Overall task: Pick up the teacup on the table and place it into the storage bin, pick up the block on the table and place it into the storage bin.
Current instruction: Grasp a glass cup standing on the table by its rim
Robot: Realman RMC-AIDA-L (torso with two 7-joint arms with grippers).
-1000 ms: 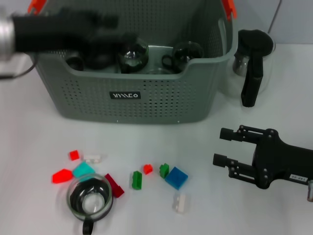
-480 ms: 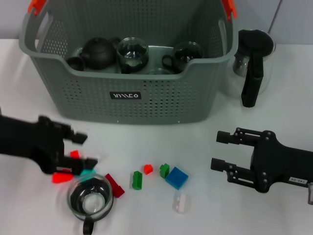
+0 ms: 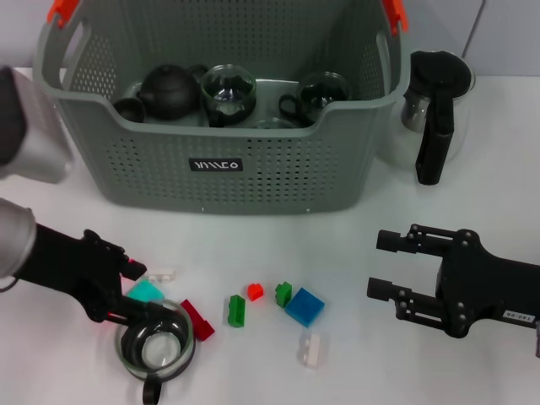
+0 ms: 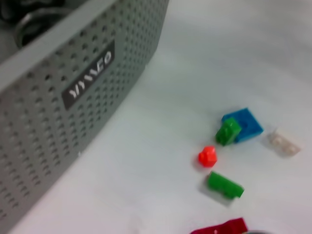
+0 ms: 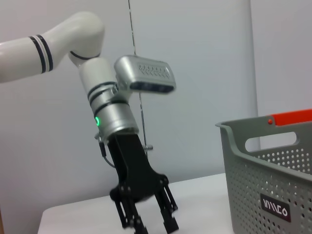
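A glass teacup (image 3: 157, 344) with a black handle stands at the front left of the table. My left gripper (image 3: 147, 293) is open, low over the table at the cup's rim, with a teal block (image 3: 142, 292) lying just behind the cup; it also shows in the right wrist view (image 5: 148, 222). Loose blocks lie nearby: dark red (image 3: 197, 320), green (image 3: 237, 310), red (image 3: 255, 291), blue (image 3: 305, 306) and white (image 3: 311, 348). The grey storage bin (image 3: 224, 164) stands behind them, holding a black teapot (image 3: 167, 84) and glass cups. My right gripper (image 3: 384, 263) is open and empty at the right.
A glass jug (image 3: 434, 110) with a black handle stands right of the bin. The left wrist view shows the bin wall (image 4: 58, 107) and the blue (image 4: 246, 124), red (image 4: 207, 156) and green (image 4: 224, 185) blocks on the white table.
My left arm came down from over the bin to the table's front left and has closed in on the teacup. The right gripper has barely shifted.
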